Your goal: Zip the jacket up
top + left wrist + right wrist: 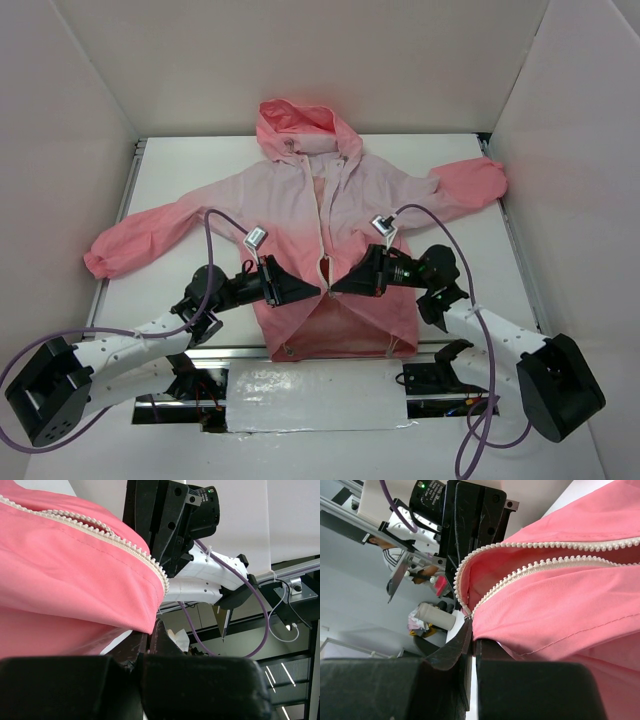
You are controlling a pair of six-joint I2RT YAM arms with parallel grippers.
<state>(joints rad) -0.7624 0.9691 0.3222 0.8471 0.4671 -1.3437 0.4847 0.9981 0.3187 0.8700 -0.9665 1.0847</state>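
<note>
The jacket [300, 205] lies spread on the white table [180, 165], hood at the far side and coral hem toward me. Its white zipper [324, 215] runs down the middle and stands apart. My left gripper [312, 290] and right gripper [336, 287] meet tip to tip low on the front. In the left wrist view my left gripper [149, 631] is shut on the pink front edge below the zipper teeth [127, 544]. In the right wrist view my right gripper [472, 626] is shut on the fabric where the two rows of zipper teeth [490, 587] meet.
White walls [70, 150] box in the table on three sides. A metal rail [240, 352] and a crinkled white strip [315, 395] run along the near edge between the arm bases. Purple cables [207, 240] loop above both wrists. The sleeves reach toward both side walls.
</note>
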